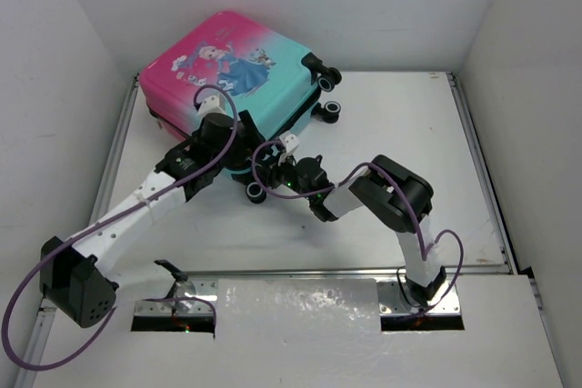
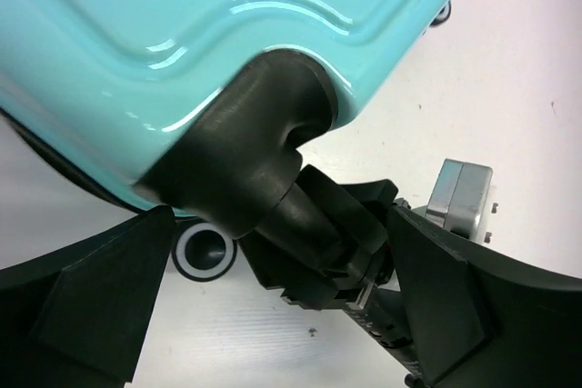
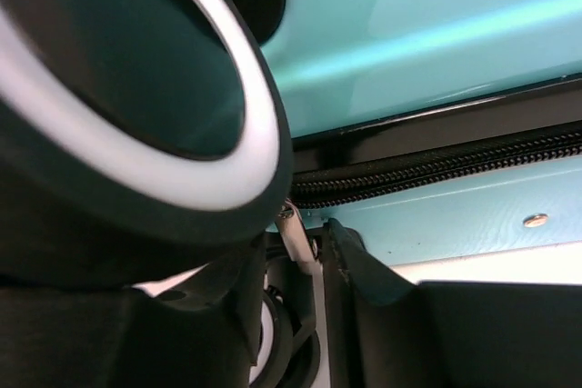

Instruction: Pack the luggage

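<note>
The suitcase (image 1: 238, 61) lies closed, far-left on the desk (image 1: 409, 152). The left fingers (image 2: 100, 306) gape wide beside its wheel mount (image 2: 245, 161). The right fingers (image 3: 364, 270), behind a blurred wheel (image 3: 136, 106), are closing around the zip pull (image 3: 298, 235).

A blurred wheel (image 3: 136, 106) of the luggage (image 3: 427, 34) is cropped top and left.

Both arms are built of white links joined by black joint housings. At the silver rail (image 1: 300, 272) the left arm (image 1: 127, 215) is ended by a boxy black base, the right arm (image 1: 411, 247) by a black one as well. A purple cable (image 1: 457, 261) is looped along each arm outward from the rail. Farthest from the rail, matte black angular fingers (image 2: 91, 306) are carried by the left gripper (image 2: 282, 215) and the right gripper (image 3: 314, 270).
</note>
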`<move>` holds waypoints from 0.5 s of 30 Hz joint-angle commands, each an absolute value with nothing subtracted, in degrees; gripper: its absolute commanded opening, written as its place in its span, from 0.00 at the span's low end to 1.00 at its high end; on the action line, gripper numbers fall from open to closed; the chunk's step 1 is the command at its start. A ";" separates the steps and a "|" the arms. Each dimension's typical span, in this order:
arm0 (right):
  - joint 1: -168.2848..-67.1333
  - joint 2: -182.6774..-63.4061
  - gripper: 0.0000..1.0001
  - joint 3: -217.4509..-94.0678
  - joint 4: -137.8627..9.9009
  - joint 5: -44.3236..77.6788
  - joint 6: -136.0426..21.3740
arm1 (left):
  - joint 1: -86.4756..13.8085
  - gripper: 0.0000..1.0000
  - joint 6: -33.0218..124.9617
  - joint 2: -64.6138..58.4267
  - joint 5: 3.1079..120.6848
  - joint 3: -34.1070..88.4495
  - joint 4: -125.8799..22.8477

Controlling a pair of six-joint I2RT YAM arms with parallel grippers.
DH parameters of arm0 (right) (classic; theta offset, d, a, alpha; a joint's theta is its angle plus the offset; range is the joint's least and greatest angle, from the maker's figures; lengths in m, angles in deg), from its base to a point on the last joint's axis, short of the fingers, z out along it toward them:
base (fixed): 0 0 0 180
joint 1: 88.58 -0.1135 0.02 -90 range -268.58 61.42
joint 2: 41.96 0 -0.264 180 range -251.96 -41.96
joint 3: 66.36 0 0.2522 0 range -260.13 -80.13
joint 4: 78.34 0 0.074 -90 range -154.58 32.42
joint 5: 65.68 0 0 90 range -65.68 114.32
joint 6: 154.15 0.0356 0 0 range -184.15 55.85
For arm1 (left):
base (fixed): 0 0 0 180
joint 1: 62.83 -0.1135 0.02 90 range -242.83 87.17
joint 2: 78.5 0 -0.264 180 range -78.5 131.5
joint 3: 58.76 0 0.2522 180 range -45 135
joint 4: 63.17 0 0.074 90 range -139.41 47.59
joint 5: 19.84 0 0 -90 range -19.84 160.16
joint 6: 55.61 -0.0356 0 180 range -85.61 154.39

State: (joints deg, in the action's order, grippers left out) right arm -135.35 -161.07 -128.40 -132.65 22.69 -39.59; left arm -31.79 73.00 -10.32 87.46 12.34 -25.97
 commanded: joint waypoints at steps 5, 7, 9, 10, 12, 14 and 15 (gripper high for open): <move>-136.31 -159.91 0.24 -130.93 -140.50 28.01 -38.05 | -32.77 1.00 67.88 -19.87 90.64 14.86 -21.82; -136.39 -160.09 0.19 -130.93 -141.56 29.23 -37.26 | -32.77 1.00 65.95 -22.85 90.29 13.54 -20.59; -136.57 -160.61 0.16 -131.36 -143.14 29.50 -35.94 | -32.77 1.00 64.46 -25.49 91.07 11.70 -20.23; -136.66 -160.79 0.15 -131.63 -143.85 30.29 -35.59 | -32.77 1.00 64.27 -26.20 91.77 11.08 -20.15; -136.92 -161.40 0.11 -131.54 -145.69 31.61 -34.27 | -32.77 1.00 63.92 -27.87 93.18 9.50 -20.14; -137.01 -161.67 0.02 -131.19 -146.84 33.89 -32.95 | -32.69 1.00 63.75 -29.54 94.15 7.83 -21.02; -137.01 -161.84 0.00 -131.02 -147.97 34.59 -32.60 | -32.77 1.00 63.57 -29.89 94.85 7.30 -21.37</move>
